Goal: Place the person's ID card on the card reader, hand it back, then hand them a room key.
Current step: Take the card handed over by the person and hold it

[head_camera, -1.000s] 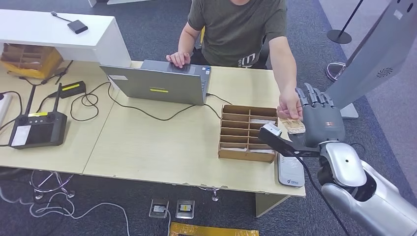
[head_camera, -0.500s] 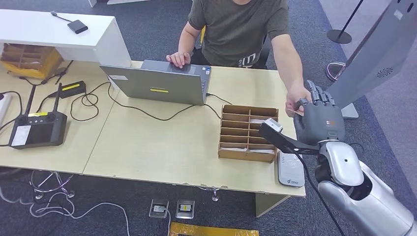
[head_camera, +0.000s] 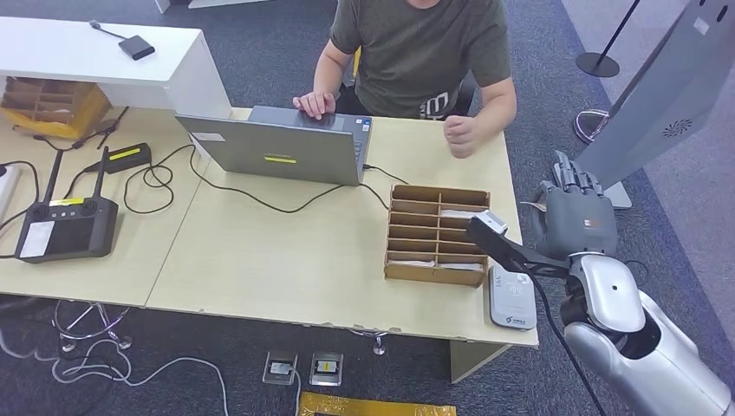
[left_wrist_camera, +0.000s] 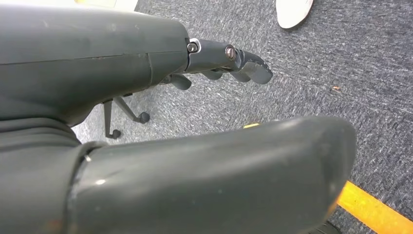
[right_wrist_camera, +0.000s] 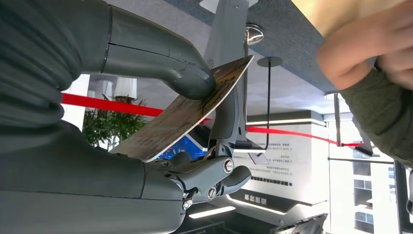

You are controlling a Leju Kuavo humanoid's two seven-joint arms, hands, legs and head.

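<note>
My right hand (head_camera: 575,218) hovers just off the table's right edge, palm turned away from me, beside the wooden slotted box (head_camera: 438,234). In the right wrist view the thumb (right_wrist_camera: 165,58) and fingers pinch a worn tan ID card (right_wrist_camera: 185,113) by its faces. The white card reader (head_camera: 511,297) lies flat at the table's front right corner, below and left of that hand. The person's hand (head_camera: 463,135) is a fist drawn back over the far table edge. My left hand (left_wrist_camera: 204,97) hangs above the carpet, fingers apart, holding nothing.
A grey laptop (head_camera: 282,147) stands open in front of the seated person (head_camera: 420,52). A black controller (head_camera: 65,227) and cables lie at the table's left. A grey kiosk (head_camera: 667,95) stands close on the right of my right hand.
The person let go of the card and pulled their hand back over the table's far side. My right hand now holds the card and has drifted right, off the table edge.
</note>
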